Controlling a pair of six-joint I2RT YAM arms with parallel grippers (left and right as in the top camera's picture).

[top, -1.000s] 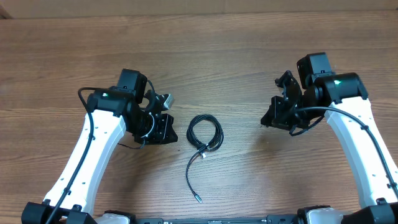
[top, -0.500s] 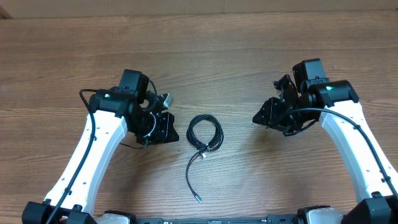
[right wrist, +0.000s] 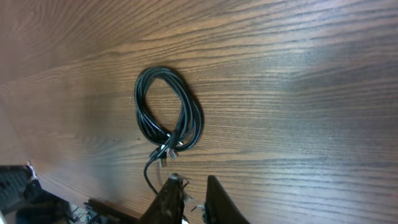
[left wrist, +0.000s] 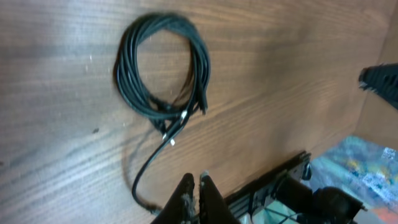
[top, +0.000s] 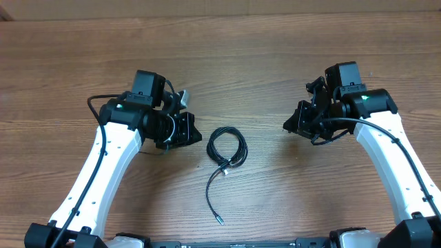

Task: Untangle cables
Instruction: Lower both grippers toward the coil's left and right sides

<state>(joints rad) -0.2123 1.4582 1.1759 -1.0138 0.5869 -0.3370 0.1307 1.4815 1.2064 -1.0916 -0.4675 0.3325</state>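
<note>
Looking at cables (top: 227,164) coiled loose on the table (top: 275,55), between both arms — left end effector (left wrist: 194,178) pinched together, right end effector (right wrist: 192,181) slightly apart.

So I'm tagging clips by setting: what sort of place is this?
Likely a robotics lab workbench: a wood-grain table, two white robot arms at its edge, and coiled black cables lying between them.
</note>
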